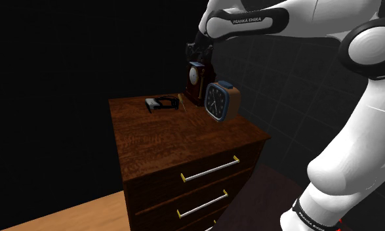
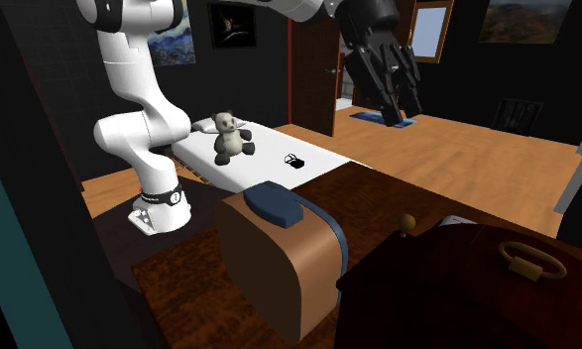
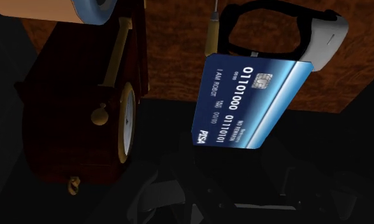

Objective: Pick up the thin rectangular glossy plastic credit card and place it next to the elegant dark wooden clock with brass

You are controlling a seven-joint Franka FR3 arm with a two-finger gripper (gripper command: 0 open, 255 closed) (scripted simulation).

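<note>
Appears to pinch the credit card [image 3: 249,102] in the gripper [image 2: 396,107], though hard to make out the dark fingers themselves; judged so from the card hanging in the air, above the dark wooden clock [image 3: 77,121] and to its side, free of the dresser top [image 1: 158,141]. Holds it high, probably to pass over the clock without knocking it. Presents it tilted, printed face toward the hand, likely from gripping so thin a thing by its edge.

Looks like a flat rectangle with rounded corners, glossy, deep blue fading to pale blue, with white digits and a small metallic chip; probably slippery.

As for the clock: tall case of dark reddish polished wood, round pale dial in a brass ring [image 3: 120,127], brass handle [image 2: 531,263] on top. Has a rounded alarm clock [image 1: 222,100], tan with blue trim, close on one side and a black looped strap [image 1: 159,104] farther on the other, so leaves bare grained wood toward the strap for setting down.
</note>
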